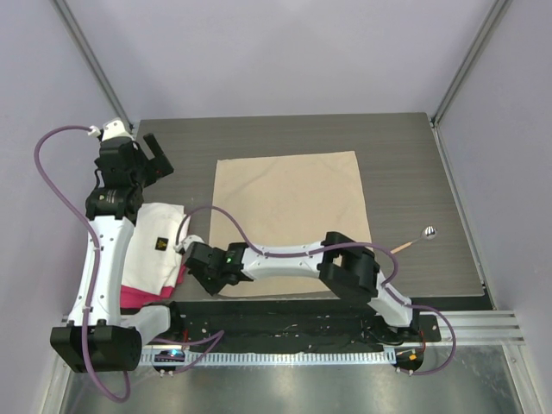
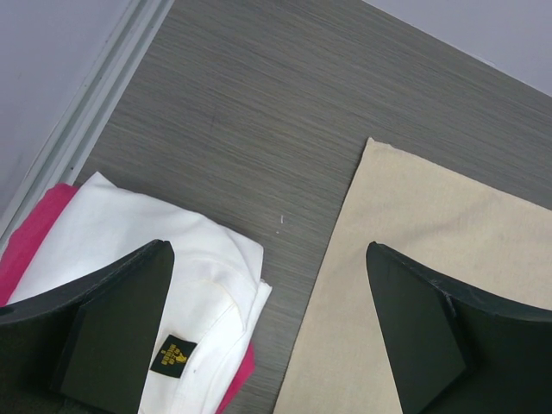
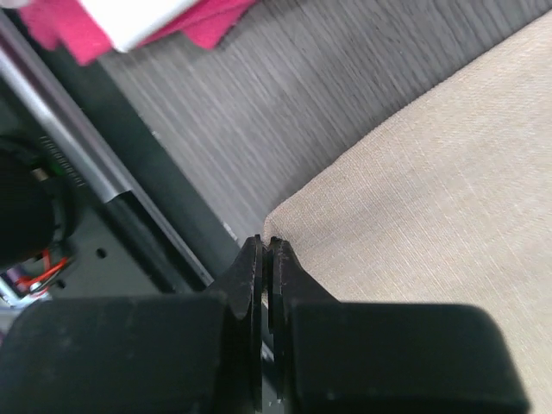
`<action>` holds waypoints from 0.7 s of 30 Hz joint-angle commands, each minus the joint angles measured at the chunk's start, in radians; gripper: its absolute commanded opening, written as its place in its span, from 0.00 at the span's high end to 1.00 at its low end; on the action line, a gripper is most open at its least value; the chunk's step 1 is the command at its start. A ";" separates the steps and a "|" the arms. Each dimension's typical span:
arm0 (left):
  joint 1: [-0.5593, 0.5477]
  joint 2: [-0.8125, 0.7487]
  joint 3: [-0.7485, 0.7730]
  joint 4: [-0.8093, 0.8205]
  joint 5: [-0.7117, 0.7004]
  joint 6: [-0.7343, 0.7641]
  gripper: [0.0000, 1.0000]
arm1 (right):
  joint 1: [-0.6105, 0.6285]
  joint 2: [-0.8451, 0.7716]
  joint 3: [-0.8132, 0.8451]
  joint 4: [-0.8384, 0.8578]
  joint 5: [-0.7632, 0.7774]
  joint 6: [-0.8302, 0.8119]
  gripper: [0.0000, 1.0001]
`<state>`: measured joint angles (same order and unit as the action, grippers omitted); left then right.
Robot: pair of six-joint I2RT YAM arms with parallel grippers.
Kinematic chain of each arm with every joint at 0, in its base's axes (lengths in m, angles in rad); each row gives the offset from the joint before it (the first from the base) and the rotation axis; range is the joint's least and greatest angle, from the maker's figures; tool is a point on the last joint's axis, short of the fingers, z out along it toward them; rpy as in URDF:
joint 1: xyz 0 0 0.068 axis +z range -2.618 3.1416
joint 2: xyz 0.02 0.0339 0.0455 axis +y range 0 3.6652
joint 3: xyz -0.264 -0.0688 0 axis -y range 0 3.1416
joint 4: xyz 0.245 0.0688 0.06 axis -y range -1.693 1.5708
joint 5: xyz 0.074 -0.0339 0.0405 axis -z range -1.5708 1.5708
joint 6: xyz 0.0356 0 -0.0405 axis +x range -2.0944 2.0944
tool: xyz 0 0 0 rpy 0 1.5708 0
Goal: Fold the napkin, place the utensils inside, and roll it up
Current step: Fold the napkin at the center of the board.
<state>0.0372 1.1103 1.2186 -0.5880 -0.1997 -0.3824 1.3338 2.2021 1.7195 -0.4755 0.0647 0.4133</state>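
Fold step is just starting: right tool (image 3: 266,243) seems to be pinching the napkin (image 1: 289,216) by its near-left corner, left tool (image 2: 267,248) is hanging spread wide, so next it's probably needing a lift across.

We see bright, even, diffuse light from above; shadows beside the napkin (image 1: 289,207) on the worktop (image 1: 405,155) are faint and soft. Right of the napkin, the spoon (image 1: 429,231) shows 1 small white glint. In the right wrist view the napkin's weave is sharp, the worktop left of the napkin smears into streaks, and the right gripper (image 3: 266,248) jaws are sharp.
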 commanded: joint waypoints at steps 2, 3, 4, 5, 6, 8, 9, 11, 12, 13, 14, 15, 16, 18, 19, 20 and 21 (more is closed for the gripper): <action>0.001 -0.029 0.024 0.025 -0.027 0.019 0.00 | -0.036 -0.168 -0.053 0.044 0.024 -0.016 0.99; 0.001 -0.027 0.024 0.025 -0.027 0.019 0.00 | -0.059 -0.194 -0.067 0.044 0.035 -0.018 0.99; 0.001 -0.029 0.024 0.025 -0.027 0.017 0.00 | -0.071 -0.205 -0.098 0.043 0.044 -0.022 0.99; 0.003 -0.030 0.024 0.025 -0.027 0.017 0.00 | -0.088 -0.217 -0.113 0.043 0.053 -0.027 0.99; 0.001 -0.029 0.024 0.025 -0.027 0.017 0.00 | -0.105 -0.238 -0.129 0.043 0.058 -0.028 0.99; 0.003 -0.029 0.024 0.025 -0.029 0.019 0.00 | -0.159 -0.257 -0.178 0.043 0.061 -0.036 0.99; 0.001 -0.032 0.024 0.025 -0.029 0.019 0.00 | -0.177 -0.265 -0.193 0.041 0.076 -0.039 0.99; 0.001 -0.032 0.025 0.027 -0.027 0.019 0.00 | -0.229 -0.281 -0.230 0.040 0.092 -0.056 0.99; 0.003 -0.030 0.024 0.027 -0.029 0.019 0.00 | -0.249 -0.283 -0.239 0.037 0.116 -0.077 0.99; 0.001 -0.030 0.024 0.025 -0.029 0.019 0.00 | -0.283 -0.288 -0.253 0.028 0.125 -0.088 0.99; 0.001 -0.032 0.024 0.025 -0.026 0.019 0.00 | -0.303 -0.288 -0.255 0.022 0.139 -0.096 0.99; 0.003 -0.032 0.024 0.027 -0.024 0.019 0.00 | -0.321 -0.285 -0.258 0.018 0.161 -0.116 0.99; 0.001 -0.032 0.024 0.025 -0.024 0.019 0.00 | -0.335 -0.285 -0.261 0.011 0.173 -0.123 0.99; 0.003 -0.032 0.024 0.025 -0.024 0.019 0.00 | -0.383 -0.285 -0.268 0.008 0.194 -0.139 0.99; 0.003 -0.030 0.024 0.027 -0.023 0.019 0.00 | -0.398 -0.282 -0.270 0.006 0.211 -0.154 0.99; 0.001 -0.032 0.022 0.027 -0.024 0.017 0.00 | -0.421 -0.278 -0.270 0.005 0.219 -0.160 0.99; 0.003 -0.032 0.024 0.027 -0.023 0.017 0.00 | -0.435 -0.277 -0.268 0.003 0.230 -0.166 0.99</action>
<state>0.0372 1.1019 1.2186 -0.5880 -0.2100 -0.3805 0.9367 1.9591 1.4471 -0.4706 0.2176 0.3035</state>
